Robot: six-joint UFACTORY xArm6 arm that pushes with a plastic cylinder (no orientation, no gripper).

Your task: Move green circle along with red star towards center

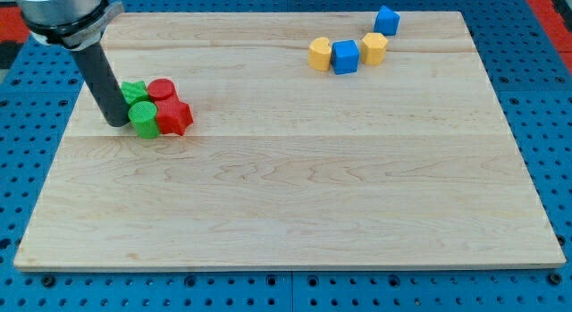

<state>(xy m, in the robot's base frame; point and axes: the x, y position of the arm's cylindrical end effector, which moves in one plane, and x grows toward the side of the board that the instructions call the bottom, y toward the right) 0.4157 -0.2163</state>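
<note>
where my tip (119, 123) rests, smooth green circle (142, 118) touches red star (172, 117).

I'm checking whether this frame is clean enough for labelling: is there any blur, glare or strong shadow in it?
Camera view: lighting is even and soft on the wooden board, with no glare; the green circle, red star and my tip are sharp, casting only faint shadows; the arm's top at the view's upper left is cropped.
</note>
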